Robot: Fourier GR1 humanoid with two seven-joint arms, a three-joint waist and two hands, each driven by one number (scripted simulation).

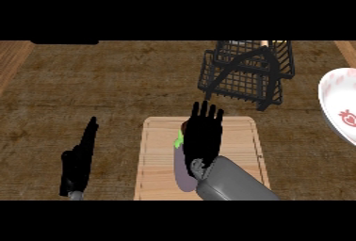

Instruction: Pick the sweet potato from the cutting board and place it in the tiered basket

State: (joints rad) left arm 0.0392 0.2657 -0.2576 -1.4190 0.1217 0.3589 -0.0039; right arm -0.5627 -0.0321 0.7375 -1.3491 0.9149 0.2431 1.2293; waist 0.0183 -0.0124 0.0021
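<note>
hovering over the pale wooden cutting board [156,160], the robot's right hand [202,136] is spreading its black fingers straight and open, palm down, gripping nothing. its grey forearm is coming in from the lower edge and covering part of the board. beneath the hand something is lying on the board: a dull purple-grey rounded shape [183,176] is showing below the wrist, a reddish-brown bit is peeking out by the fingers' left side, and a small bright green patch [179,140] is sitting between them. i cannot tell which of these is the sweet potato, as the hand is hiding most of it. the black wire tiered basket [245,70] is standing on the brown woodgrain surface [83,94] beyond the board, up and to the right, apart from it. a white plate with a red mark [338,106] is showing at the right edge. the left hand [78,162] is resting open at the lower left, fingers pointing up, beside the board.
</note>
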